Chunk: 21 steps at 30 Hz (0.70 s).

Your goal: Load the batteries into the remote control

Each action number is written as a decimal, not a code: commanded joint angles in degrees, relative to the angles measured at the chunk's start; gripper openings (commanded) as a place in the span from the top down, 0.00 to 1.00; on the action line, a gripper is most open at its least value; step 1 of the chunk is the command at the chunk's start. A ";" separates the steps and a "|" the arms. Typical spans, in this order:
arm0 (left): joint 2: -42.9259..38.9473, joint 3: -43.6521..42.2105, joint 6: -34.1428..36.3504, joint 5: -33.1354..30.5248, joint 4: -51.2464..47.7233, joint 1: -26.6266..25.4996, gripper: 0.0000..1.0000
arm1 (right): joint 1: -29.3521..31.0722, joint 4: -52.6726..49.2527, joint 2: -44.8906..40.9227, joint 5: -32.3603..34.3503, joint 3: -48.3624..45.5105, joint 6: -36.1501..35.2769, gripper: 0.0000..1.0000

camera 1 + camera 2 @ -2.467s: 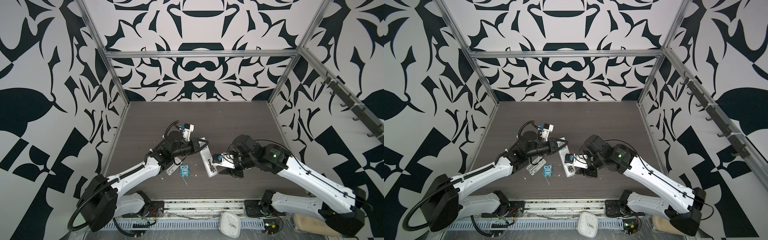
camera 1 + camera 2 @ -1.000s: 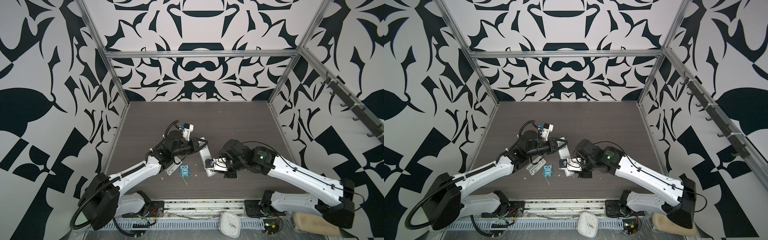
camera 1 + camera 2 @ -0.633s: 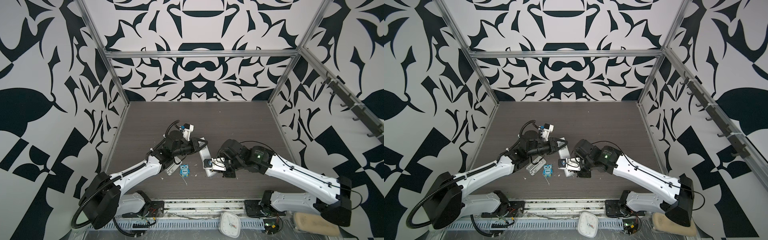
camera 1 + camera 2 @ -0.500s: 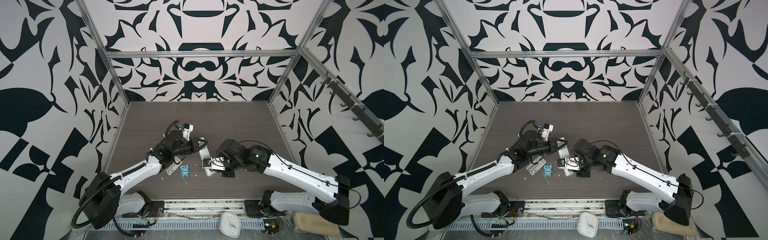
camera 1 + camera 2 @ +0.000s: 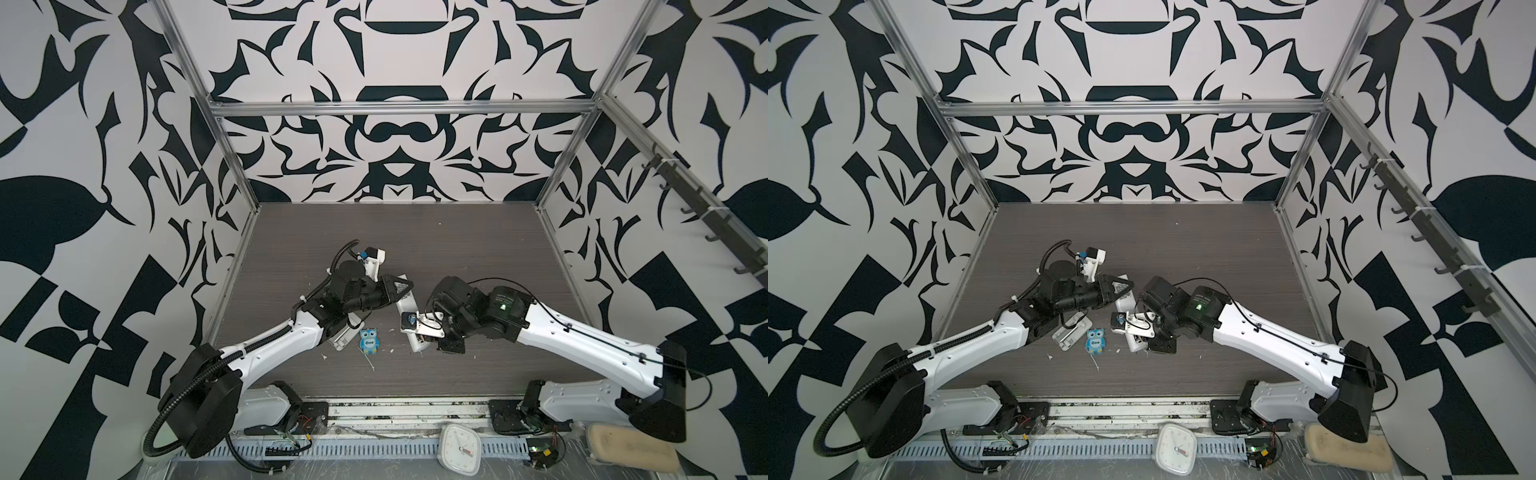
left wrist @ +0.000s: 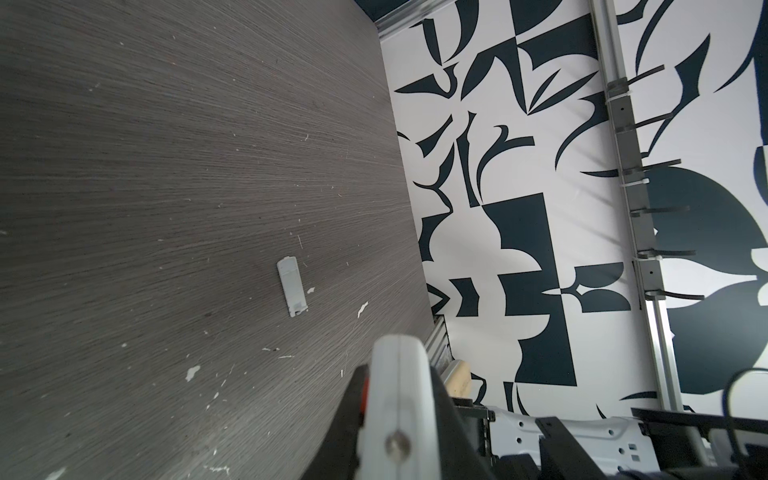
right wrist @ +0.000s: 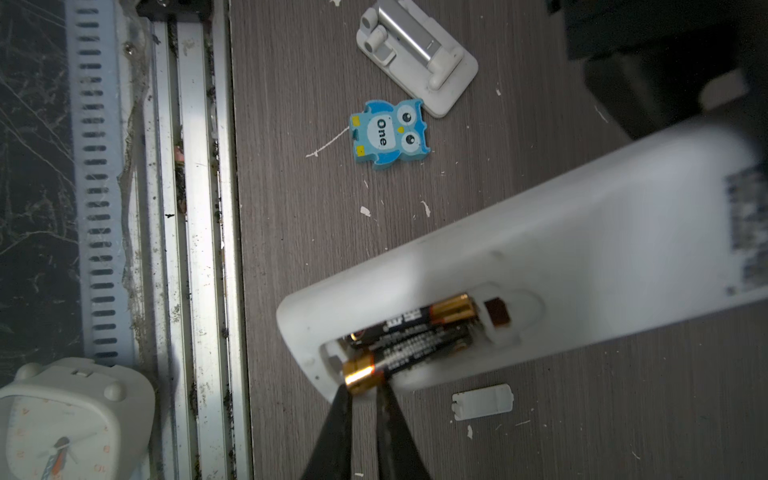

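Pinches, with the right gripper point(image 7: 365, 388), black tapered fingers point(image 7: 332, 419) almost together, the shiny gold-capped end of a thin dark cylindrical battery point(image 7: 411, 351). Holds that end up at the rim of the open bay, with the dark body slanting down inside. Shows, seated flat alongside and touching it, the other battery point(image 7: 419, 322), gold band toward the copper contact. Places both at the near end of the long slim white plastic remote control point(image 7: 561, 266), smooth back upward.

Clamps narrowly, with the left gripper point(image 5: 401, 286), across the remote control's far end; shows the rounded white edge between dark jaws in the left wrist view. Holds the remote control well above the dark grey wood-grain table point(image 5: 415, 241).

Leaves little room on the near side: ribbed aluminium rail point(image 7: 195, 208) along the table's front edge, near the remote control's end. Puts a small flat white plastic cover point(image 7: 482, 401) just beside that end, apart from it. Sets a flat blue owl figure point(image 7: 388, 133) marked "One" near the remote control, just beside a grey-white rectangular tray point(image 7: 453, 83) with a metal bar. Leaves the table's far half open in both top views.
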 commanded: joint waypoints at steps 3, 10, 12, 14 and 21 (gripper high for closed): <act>-0.09 2.41 -4.02 3.61 5.19 -0.58 1.00 | 0.18 1.80 2.05 2.23 2.13 2.74 0.85; -0.09 2.44 -4.20 3.22 5.36 -0.58 1.00 | 0.18 0.99 3.85 2.81 3.25 5.69 0.91; -0.27 2.49 -4.26 3.20 5.28 -0.58 1.00 | 0.18 0.94 4.36 2.83 3.47 6.71 0.93; -0.44 2.41 -4.28 3.03 5.23 -0.58 1.00 | 0.18 0.91 4.88 2.85 3.80 7.53 0.96; -0.88 2.20 -4.42 2.60 5.19 -0.58 1.00 | 0.18 0.53 7.14 2.94 5.70 9.21 0.99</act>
